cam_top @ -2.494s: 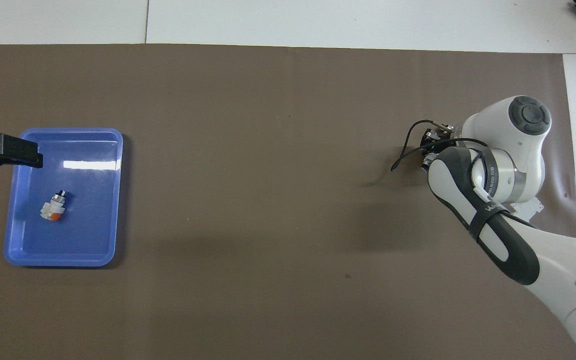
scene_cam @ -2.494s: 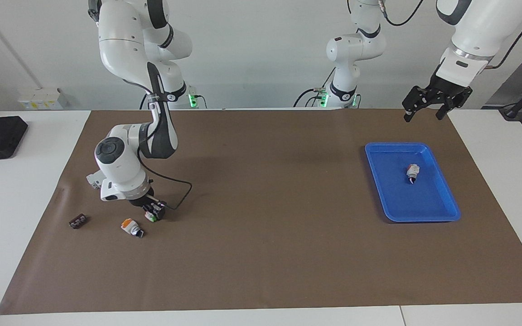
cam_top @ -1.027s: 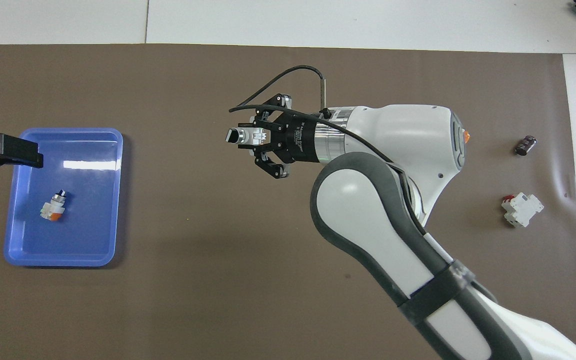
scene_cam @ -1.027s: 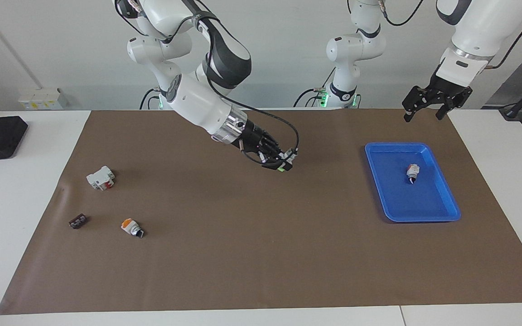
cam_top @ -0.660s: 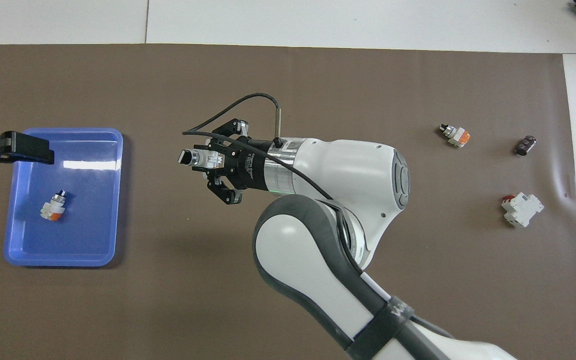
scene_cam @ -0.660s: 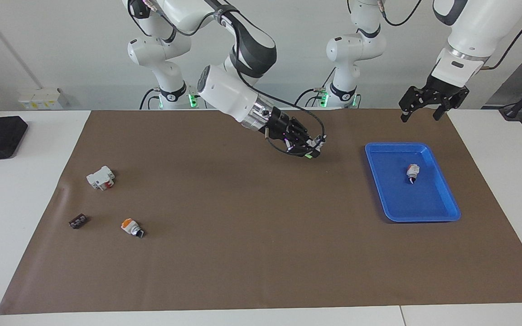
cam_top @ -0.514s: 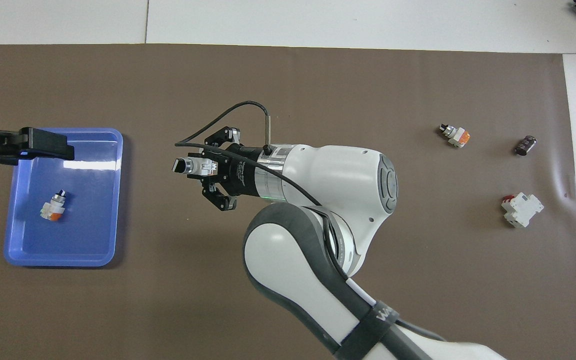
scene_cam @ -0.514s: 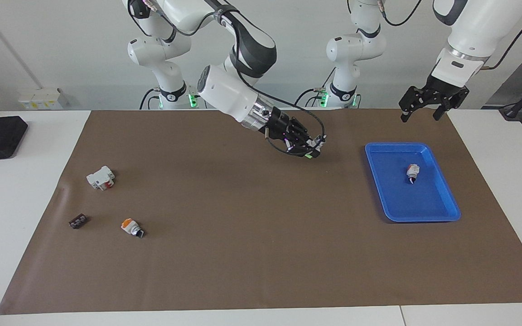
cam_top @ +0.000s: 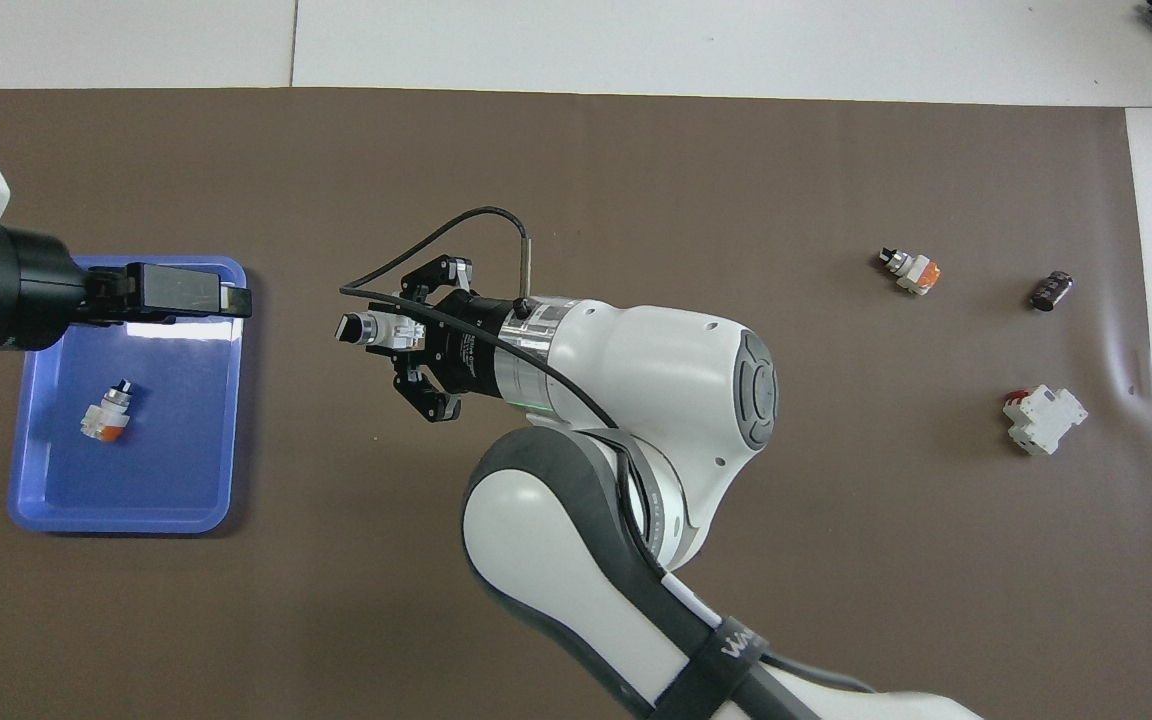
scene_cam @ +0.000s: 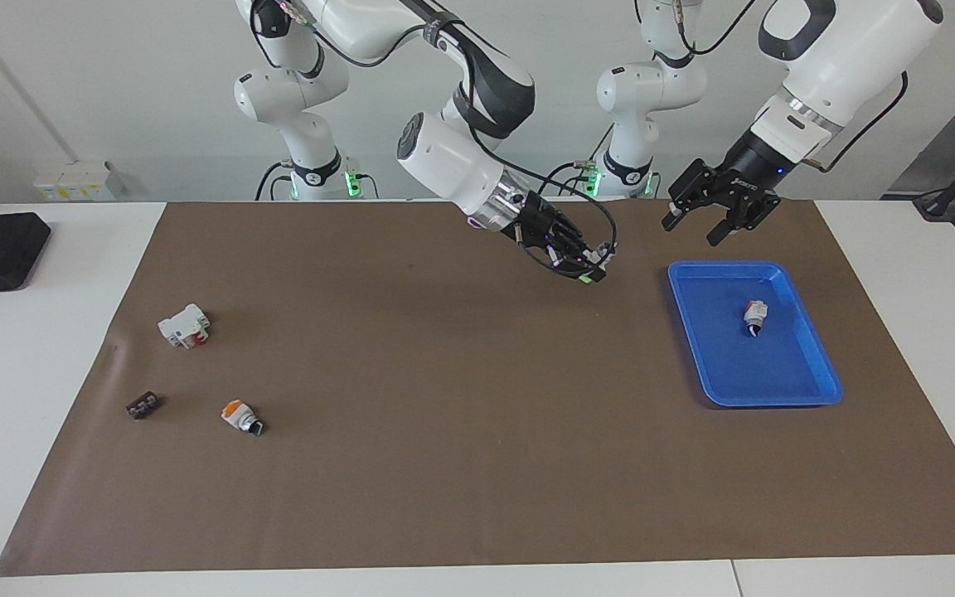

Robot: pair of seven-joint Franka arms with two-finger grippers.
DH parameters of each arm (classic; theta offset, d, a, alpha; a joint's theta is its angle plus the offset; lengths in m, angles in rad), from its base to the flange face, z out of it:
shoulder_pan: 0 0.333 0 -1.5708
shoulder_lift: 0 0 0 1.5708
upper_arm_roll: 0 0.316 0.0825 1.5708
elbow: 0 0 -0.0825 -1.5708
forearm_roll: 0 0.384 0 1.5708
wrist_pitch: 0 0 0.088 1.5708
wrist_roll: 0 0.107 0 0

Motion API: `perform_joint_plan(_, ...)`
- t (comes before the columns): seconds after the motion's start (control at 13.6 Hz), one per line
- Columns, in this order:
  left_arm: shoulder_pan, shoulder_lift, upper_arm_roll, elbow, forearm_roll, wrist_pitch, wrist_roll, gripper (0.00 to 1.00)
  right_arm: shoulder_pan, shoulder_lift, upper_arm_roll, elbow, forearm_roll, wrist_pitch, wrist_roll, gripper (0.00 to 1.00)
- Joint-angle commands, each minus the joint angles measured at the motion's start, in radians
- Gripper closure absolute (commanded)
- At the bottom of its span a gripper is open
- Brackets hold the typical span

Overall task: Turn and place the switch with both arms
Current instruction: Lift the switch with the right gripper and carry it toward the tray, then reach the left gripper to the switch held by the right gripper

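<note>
Switch point(cam_top: 368, 329) half hidden inside right gripper point(cam_top: 383, 331), airborne.

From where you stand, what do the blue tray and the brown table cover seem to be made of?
Blue tray: probably glossy moulded plastic; a bright glare streak and rounded rim suggest it. Brown cover: matte, likely paper or thin sheet; no shine, with a crease near one edge.

The switch point(cam_top: 368, 329) is held in the right gripper point(cam_top: 381, 332) above the mat point(cam_top: 576, 180), black knob pointed toward the left gripper point(cam_top: 191, 292). The left gripper is seen over the tray's point(cam_top: 126, 520) edge. Another switch point(cam_top: 106, 413) is seen in the tray beneath it.
</note>
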Motion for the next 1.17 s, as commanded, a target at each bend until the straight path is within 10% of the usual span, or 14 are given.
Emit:
perform_joint_plan(0.0,-0.004,-0.045,0.007,-0.101,-0.088,0.05,0.167,0.23,0.001,0.006,0.002,0.001,-0.019,0.031,0.022,1.0)
perform_joint_plan(1.1,-0.13,-0.061,0.007,-0.191,-0.161,0.215,0.367,0.46,-0.002,0.009,0.002,-0.002,-0.018,0.034,0.019,1.0)
